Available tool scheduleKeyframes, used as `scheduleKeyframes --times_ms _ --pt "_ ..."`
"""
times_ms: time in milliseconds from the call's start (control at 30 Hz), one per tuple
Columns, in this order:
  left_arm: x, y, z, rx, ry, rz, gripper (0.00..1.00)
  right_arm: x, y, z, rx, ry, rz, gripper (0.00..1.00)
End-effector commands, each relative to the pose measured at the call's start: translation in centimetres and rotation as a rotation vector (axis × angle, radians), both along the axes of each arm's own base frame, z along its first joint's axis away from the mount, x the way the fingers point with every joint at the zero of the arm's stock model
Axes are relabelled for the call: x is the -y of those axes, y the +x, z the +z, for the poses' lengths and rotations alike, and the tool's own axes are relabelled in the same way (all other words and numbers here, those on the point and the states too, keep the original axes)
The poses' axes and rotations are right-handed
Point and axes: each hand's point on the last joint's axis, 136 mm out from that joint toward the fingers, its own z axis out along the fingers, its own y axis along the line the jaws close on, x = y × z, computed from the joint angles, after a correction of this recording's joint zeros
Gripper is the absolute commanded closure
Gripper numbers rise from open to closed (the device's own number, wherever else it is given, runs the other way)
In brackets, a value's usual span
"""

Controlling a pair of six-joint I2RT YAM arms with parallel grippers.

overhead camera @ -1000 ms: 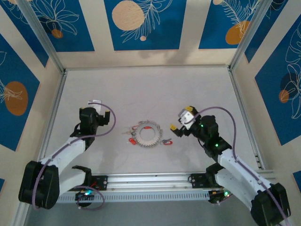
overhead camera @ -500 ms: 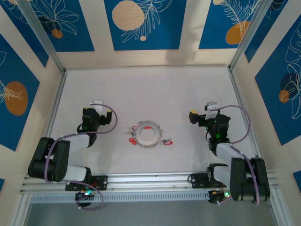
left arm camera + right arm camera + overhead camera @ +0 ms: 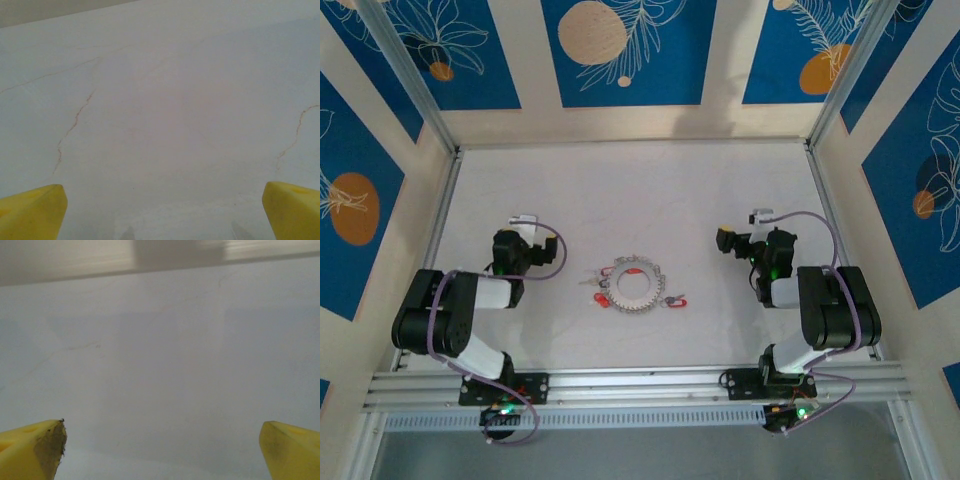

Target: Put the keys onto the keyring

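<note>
The white table (image 3: 640, 190) spreads out ahead of both sets of jaws, and the wrist views show its surface with faint hairline cracks between the fingertips. The left arm (image 3: 450, 315) and the right arm (image 3: 825, 310) sit folded back near their bases, one at each side. The left gripper (image 3: 162, 210) has its jaws spread wide, the yellow fingertips (image 3: 32, 212) at opposite lower corners of its wrist view with bare table between them. The right gripper (image 3: 161, 450) is likewise spread wide and holds nothing; one of its yellow pads (image 3: 35, 450) has a dark scuffed tip. The keyring (image 3: 634, 286) lies flat on the table between the two grippers, well apart from both, to the right of the left jaws and to the left of the right jaws. The keys (image 3: 675, 299), tiny and red-headed, lie just beside the ring's toothed rim on both of its sides; no jaw touches them.
</note>
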Motion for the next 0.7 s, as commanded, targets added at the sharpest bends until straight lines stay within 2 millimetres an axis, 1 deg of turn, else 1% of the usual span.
scheduleKeyframes --times_ms 0,267,667 --pt "0.08 0.95 1.64 0.054 -0.034 -0.006 0.00 1.01 0.97 0.36 -0.024 -0.002 -0.081 0.01" --pt "0.06 0.96 1.64 0.053 -0.032 -0.005 0.00 1.24 1.18 0.27 -0.024 -0.036 -0.123 0.01" --pt "0.08 0.96 1.65 0.053 -0.033 -0.007 0.00 1.17 1.37 0.18 -0.034 -0.032 -0.114 0.01"
